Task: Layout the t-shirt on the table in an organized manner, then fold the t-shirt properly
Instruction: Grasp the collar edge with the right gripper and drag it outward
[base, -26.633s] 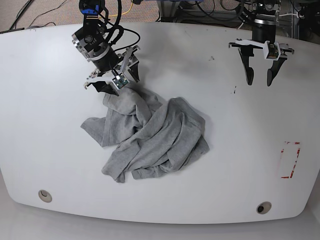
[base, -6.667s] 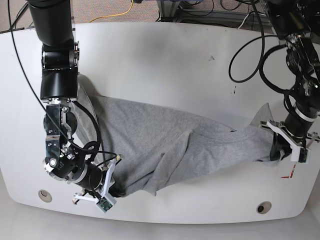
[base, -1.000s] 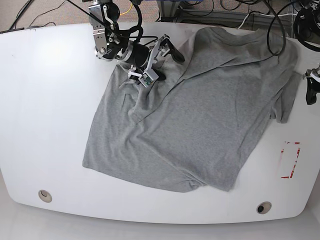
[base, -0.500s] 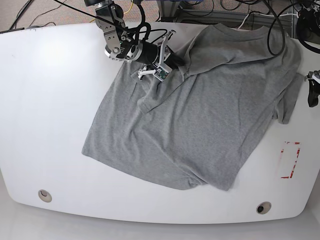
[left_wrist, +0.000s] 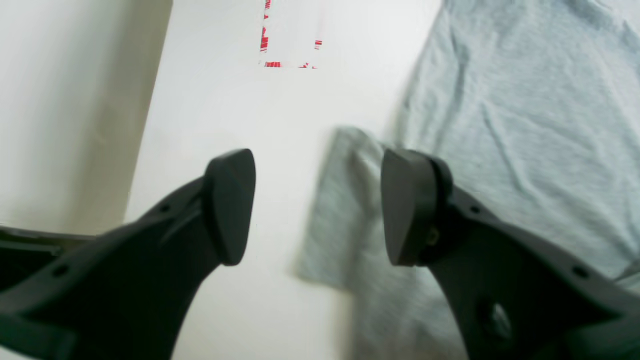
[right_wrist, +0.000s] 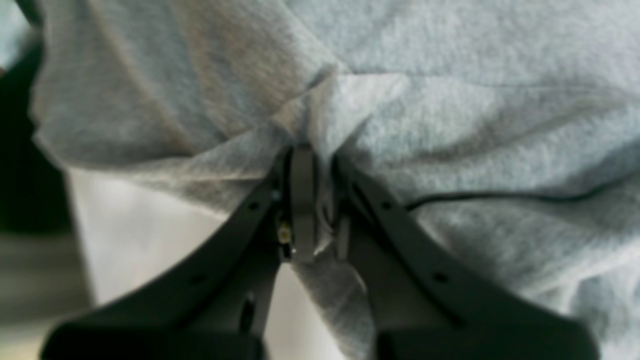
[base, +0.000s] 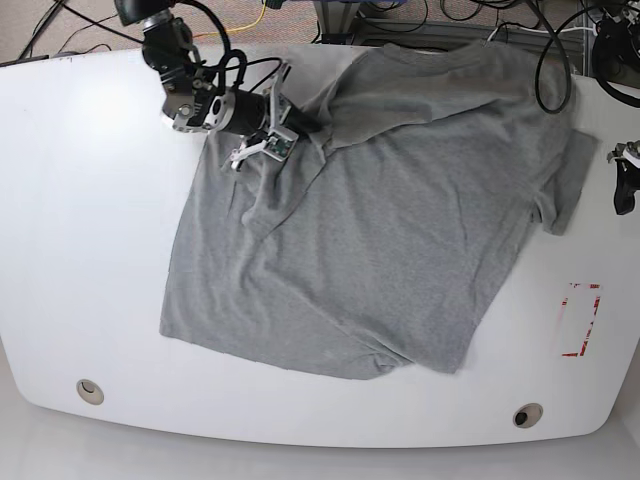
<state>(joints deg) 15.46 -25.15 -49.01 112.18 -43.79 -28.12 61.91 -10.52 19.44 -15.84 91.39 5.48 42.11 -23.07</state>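
The grey t-shirt (base: 380, 220) lies spread over most of the white table (base: 80, 250), with wrinkles near its upper left part. At the back left of the base view, my right gripper (base: 295, 125) is shut on a bunched fold of the t-shirt (right_wrist: 450, 125). In the right wrist view the right gripper (right_wrist: 310, 200) pinches that fold tightly. My left gripper (base: 624, 192) hangs at the table's right edge, apart from the cloth. The left gripper (left_wrist: 317, 207) is open, with nothing between its fingers, high above the table, to the right of a sleeve (left_wrist: 340, 210).
A red tape rectangle (base: 578, 320) marks the table at the right, also seen as red tape (left_wrist: 290, 47) in the left wrist view. Two metal grommets (base: 90, 391) (base: 527, 415) sit near the front edge. Cables lie beyond the back edge.
My right gripper has shut on the fabric near the shirt's upper left, and the t-shirt has gone from a crumpled pile to lying spread over most of the table. The left gripper has stayed open at the right edge.
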